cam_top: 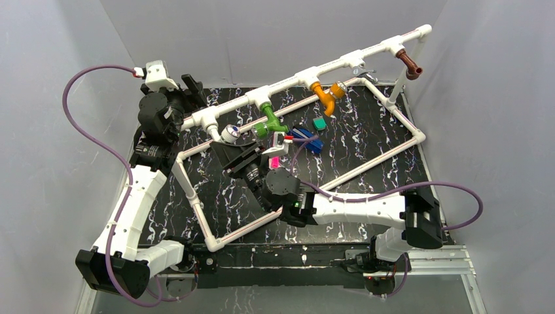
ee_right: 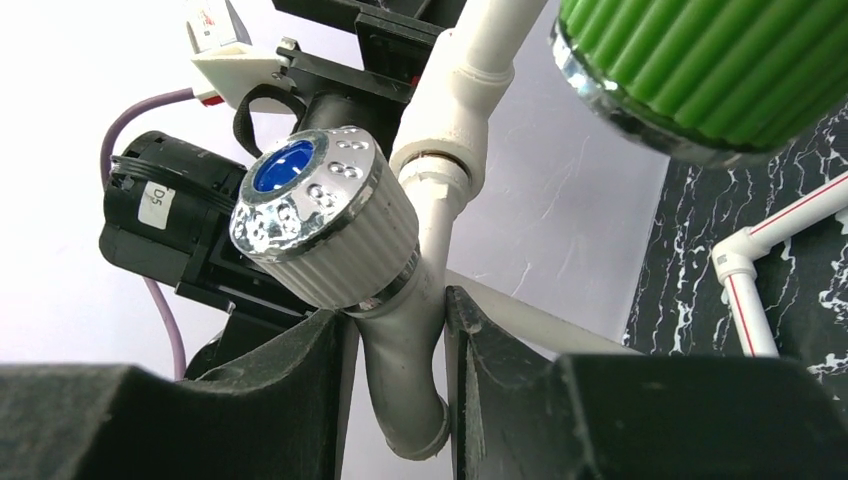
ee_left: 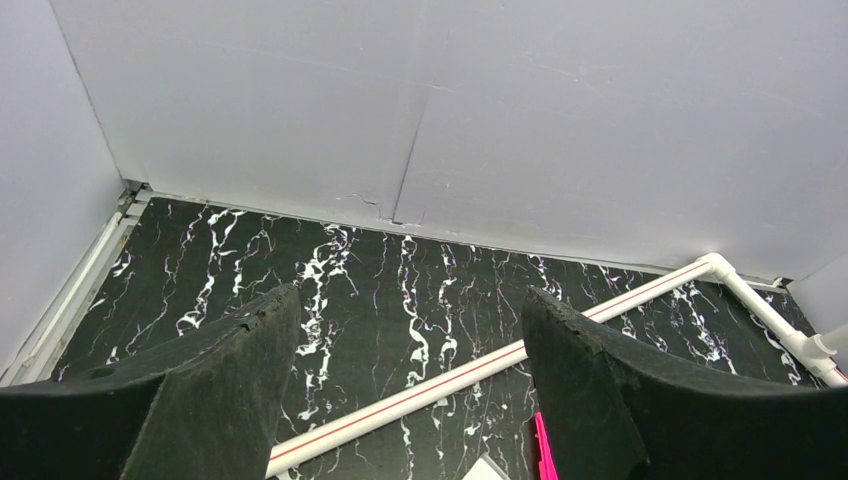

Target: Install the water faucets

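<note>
The white faucet (ee_right: pixel 400 350) sits at the leftmost tee of the pipe frame (cam_top: pixel 286 84), above the far-left part of the bench (cam_top: pixel 366 140). Its long axis runs from the inlet end, up at the tee's socket, down through a bent stem to a spout that curls at the bottom. How far the inlet sits in the socket cannot be told. The stem is pale grey-white. The round knob has a ribbed white side, a shiny silver rim and a blue disc at its centre. It tilts off the top of the stem, up and toward the right wrist camera.

The right fingers (ee_right: pixel 300 390) are clamped on the stem just below the knob, one on each side.

Four more taps hang along the same top rail, which rises toward the bench's far-right corner:
- The green faucet (cam_top: pixel 269 119) is at the next tee, its ribbed knob close beside the white one.
- The orange faucet (cam_top: pixel 326 97) is further along, its spout pointing down.
- The silver faucet is between the orange and brown ones.
- The brown faucet (cam_top: pixel 410 65) is at the end tee, above the far-right corner.

The left fingers (ee_left: pixel 230 350) stand wide apart with nothing between them, above the bench's far-left corner. A flat blue piece (cam_top: pixel 304 139) lies on the bench inside the frame, below the green and orange taps.
</note>
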### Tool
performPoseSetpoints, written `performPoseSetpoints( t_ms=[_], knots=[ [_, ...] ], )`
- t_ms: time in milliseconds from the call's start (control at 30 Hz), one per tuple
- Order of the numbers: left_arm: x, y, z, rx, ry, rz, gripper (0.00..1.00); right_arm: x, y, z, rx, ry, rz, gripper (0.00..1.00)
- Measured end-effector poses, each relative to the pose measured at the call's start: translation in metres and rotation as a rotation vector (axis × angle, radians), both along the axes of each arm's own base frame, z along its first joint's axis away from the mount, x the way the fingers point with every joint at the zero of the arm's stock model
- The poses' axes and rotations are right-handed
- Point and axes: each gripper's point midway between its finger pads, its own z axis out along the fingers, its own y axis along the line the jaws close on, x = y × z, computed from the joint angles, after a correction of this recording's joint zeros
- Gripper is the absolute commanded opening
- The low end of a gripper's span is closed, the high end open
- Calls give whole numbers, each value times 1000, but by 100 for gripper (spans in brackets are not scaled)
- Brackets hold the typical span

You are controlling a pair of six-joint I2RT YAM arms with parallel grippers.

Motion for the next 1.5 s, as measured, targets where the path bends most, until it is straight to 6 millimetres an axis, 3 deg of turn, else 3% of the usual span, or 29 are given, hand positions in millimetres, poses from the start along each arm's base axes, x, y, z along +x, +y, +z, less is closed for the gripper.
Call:
performPoseSetpoints(
  t_ms=[133, 267, 467, 633, 767, 1133, 1500],
  knots=[
    [0, 0, 0, -1, 0, 0, 79, 0, -1, -1, -58, -45, -8, 44],
    [0, 1, 0, -1, 0, 3, 79, 3, -5, 4, -134, -121, -42, 59],
    [0, 1, 0, -2, 0, 4, 79, 8, -35, 48, -179, -248, -113, 74],
    [0, 1, 0, -1, 0, 4, 79, 6, -61, 76, -223, -327, -145, 77],
    [0, 1, 0, -1, 0, 3, 79, 3, -73, 84, -312, -400, -151, 78],
    [0, 1, 0, -2, 0, 3, 79, -24, -67, 115, -712, -854, -29, 83],
    [0, 1, 0, -2, 0, 4, 79, -30, -73, 87, -1179, -1362, -27, 82]
  ],
)
